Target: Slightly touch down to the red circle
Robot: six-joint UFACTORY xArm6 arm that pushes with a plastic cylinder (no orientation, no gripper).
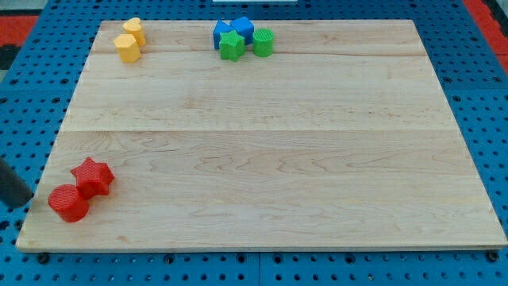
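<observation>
The red circle (69, 202) lies near the board's bottom left corner. It touches the red star (93, 175), which sits just above and to its right. My tip (24, 203) shows at the view's left edge as a dark rod end. It is just off the board's left edge, a short way left of the red circle and apart from it.
Two yellow blocks (129, 40) sit at the top left of the wooden board (270, 159). Two blue blocks (235, 30), a green star (232, 46) and a green circle (263, 41) cluster at the top centre. A blue pegboard (492, 119) surrounds the board.
</observation>
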